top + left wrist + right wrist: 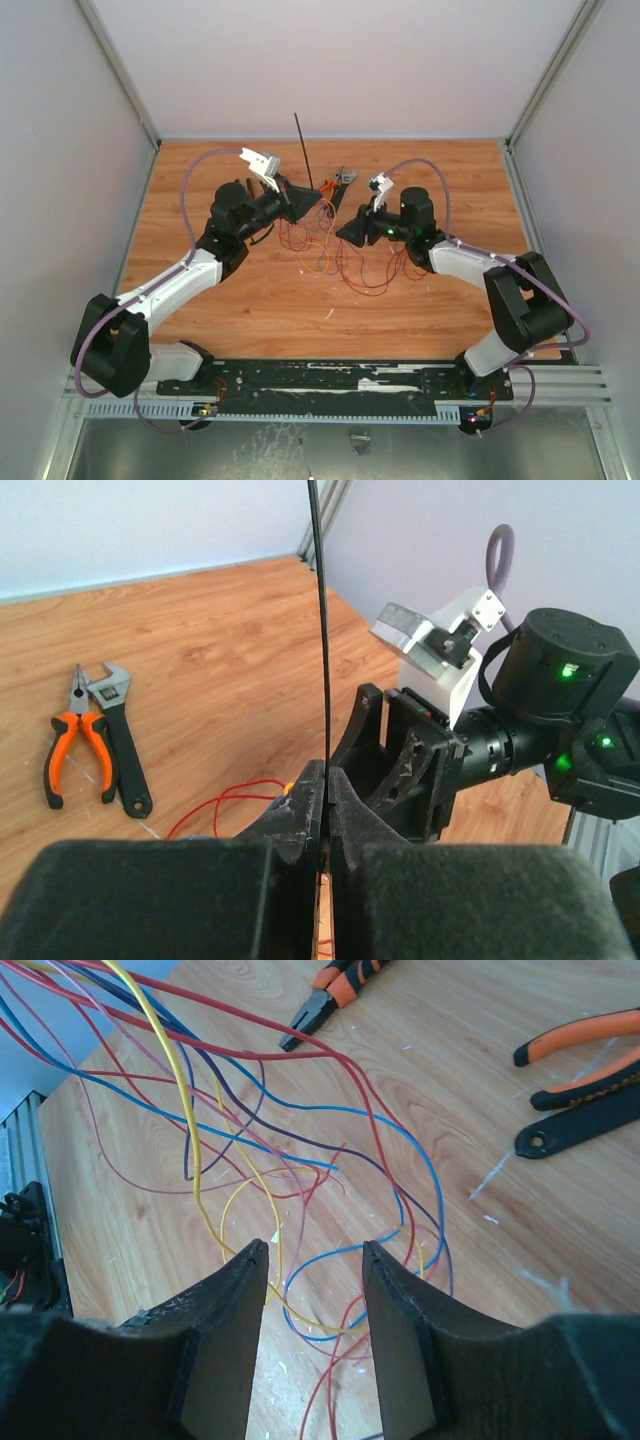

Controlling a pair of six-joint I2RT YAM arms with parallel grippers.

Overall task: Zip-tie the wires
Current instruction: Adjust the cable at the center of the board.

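Observation:
The zip tie (302, 150) is a thin black strip standing nearly upright. My left gripper (313, 206) is shut on its lower end; the left wrist view shows the strip (320, 630) rising from between the closed fingertips (328, 780). The wires (330, 252) are a loose tangle of red, orange, blue, yellow and purple strands on the table between the two grippers. My right gripper (343, 234) is open just above them. In the right wrist view its fingers (240, 1290) stand apart with wire loops (290, 1150) lying under and beyond them, none pinched.
Orange-handled pliers (72, 742) and a black adjustable wrench (120, 742) lie on the wooden table (200, 300) behind the wires. A second pair of pliers (335, 990) shows in the right wrist view. White walls enclose the back and sides.

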